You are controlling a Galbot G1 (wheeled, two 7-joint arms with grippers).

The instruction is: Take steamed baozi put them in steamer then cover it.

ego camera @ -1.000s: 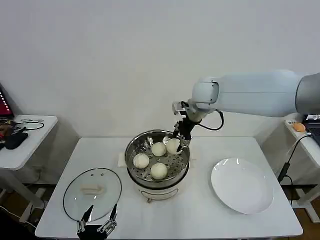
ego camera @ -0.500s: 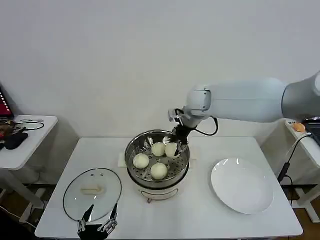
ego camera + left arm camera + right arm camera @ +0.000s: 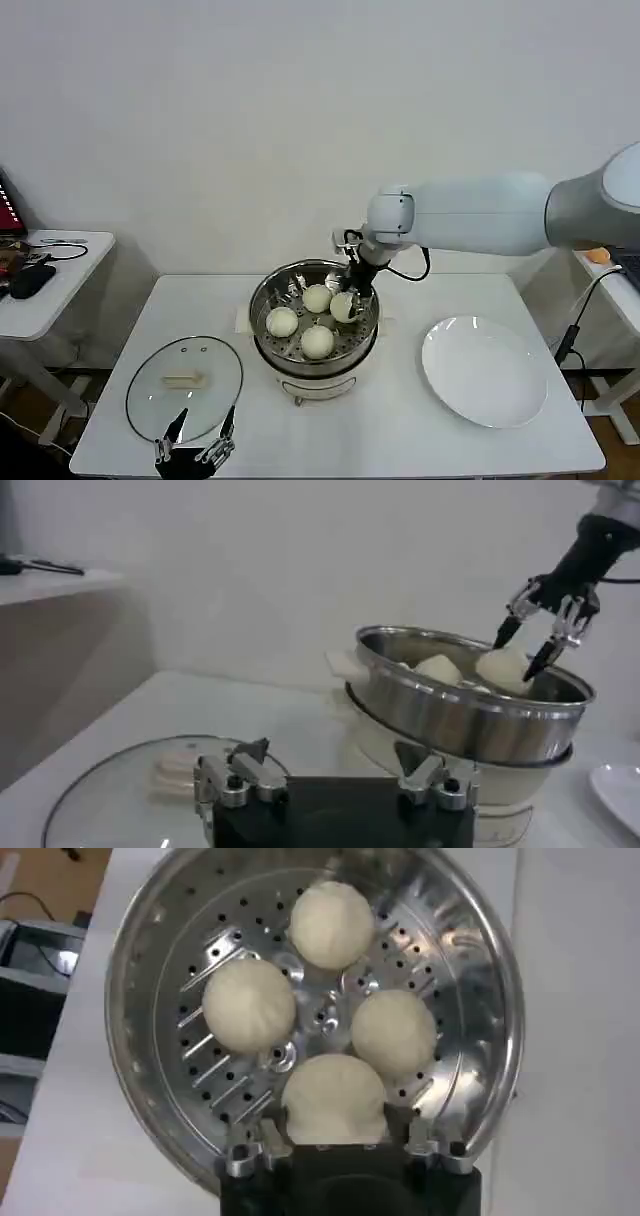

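Writing: none legible; right pincer [image 3: 350, 296] spread around fourth baozi [image 3: 343, 306] in steamer [image 3: 268, 320]; left pincer [image 3: 195, 440] spread.

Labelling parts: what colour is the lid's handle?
White, on the clear glass lid; the handle shows best in the head view.

I see steamer [image 3: 315, 322] at frame centre on table [image 3: 400, 420], four baozi [image 3: 317, 298] inside. Cover [image 3: 184, 387] lies flat lower left of steamer, left gripper [image 3: 196, 450] at its near edge, bottom of frame. Plate [image 3: 484, 371] right of steamer. Right gripper [image 3: 352, 290] over steamer's rear right, around one baozi.
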